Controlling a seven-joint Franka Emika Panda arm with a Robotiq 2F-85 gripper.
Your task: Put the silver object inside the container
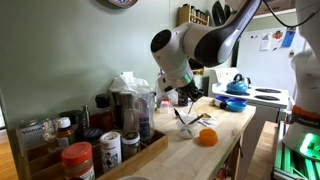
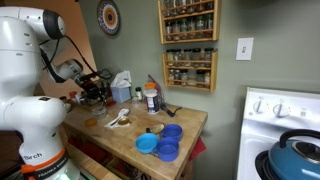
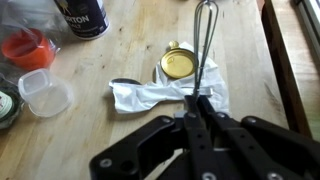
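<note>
The silver object is a wire whisk (image 3: 206, 40). In the wrist view it points away from my gripper (image 3: 197, 100), over a white crumpled cloth (image 3: 150, 95) and beside a gold round lid (image 3: 180, 65). My gripper is shut on the whisk's handle. The container, a small clear bowl (image 3: 45, 97), stands on the wooden counter to the left, apart from the whisk, below an orange round thing (image 3: 25, 47). In an exterior view my gripper (image 1: 184, 103) hangs over the counter with the whisk (image 1: 186, 124) under it, next to the orange round thing (image 1: 206, 137).
Spice jars (image 1: 78, 155) and bottles (image 1: 128, 105) crowd the counter's back. A dark can (image 3: 85, 15) stands at the far side. Blue bowls (image 2: 165, 142) sit near the counter's edge. A blue kettle (image 1: 236, 88) is on the stove. A spice rack (image 2: 188, 45) hangs on the wall.
</note>
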